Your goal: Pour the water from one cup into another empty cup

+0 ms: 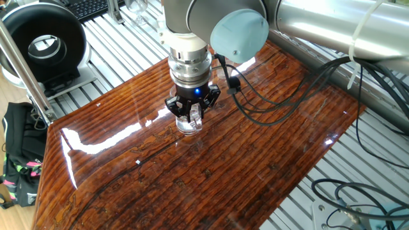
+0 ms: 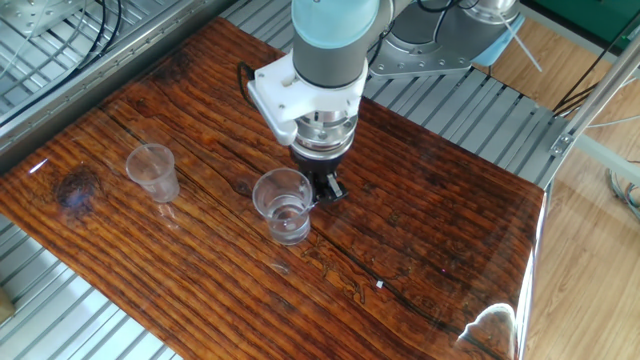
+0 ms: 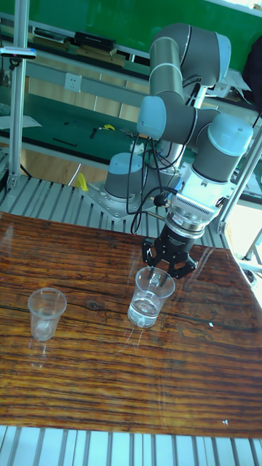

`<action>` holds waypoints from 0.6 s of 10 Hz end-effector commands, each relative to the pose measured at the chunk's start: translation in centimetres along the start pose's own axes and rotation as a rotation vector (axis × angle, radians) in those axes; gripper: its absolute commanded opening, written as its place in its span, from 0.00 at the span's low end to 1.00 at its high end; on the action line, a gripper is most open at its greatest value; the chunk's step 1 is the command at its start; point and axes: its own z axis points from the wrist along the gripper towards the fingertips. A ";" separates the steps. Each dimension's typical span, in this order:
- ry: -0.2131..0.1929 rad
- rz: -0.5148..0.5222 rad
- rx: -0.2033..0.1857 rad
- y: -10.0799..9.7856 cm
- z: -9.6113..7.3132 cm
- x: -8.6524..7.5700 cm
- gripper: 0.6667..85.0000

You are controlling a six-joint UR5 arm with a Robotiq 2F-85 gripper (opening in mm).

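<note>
Gripper (image 2: 322, 186) points straight down at the rim of the water cup (image 2: 283, 205); jaw gap is hidden behind the cup wall and the tool body, so clamped or apart cannot be told. The cup stands upright mid-table with a little water (image 3: 145, 312) in its base.

Surface: glossy dark-grained wooden table (image 2: 420, 240), strong glare streaks, set on a slatted metal bench (image 1: 121, 35). Green wall and shelving behind in the tall fixed view.

View differences: the empty cup (image 2: 153, 172) shows in the other fixed view and the tall fixed view (image 3: 46, 313), well apart from the water cup; one fixed view shows it only partly, behind the arm and cable, and there the gripper (image 1: 193, 115) covers most of the water cup (image 1: 189, 126). That view alone shows a black ring-shaped device (image 1: 43, 43) and a bag (image 1: 19, 153) off the table.

Bare wood lies between the two cups.
</note>
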 end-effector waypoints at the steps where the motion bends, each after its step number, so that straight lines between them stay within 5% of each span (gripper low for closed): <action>1: 0.004 -0.001 -0.004 0.4 -0.6 0.3 0.43; 6: -0.001 -0.035 0.050 -1.1 -1.7 0.6 0.41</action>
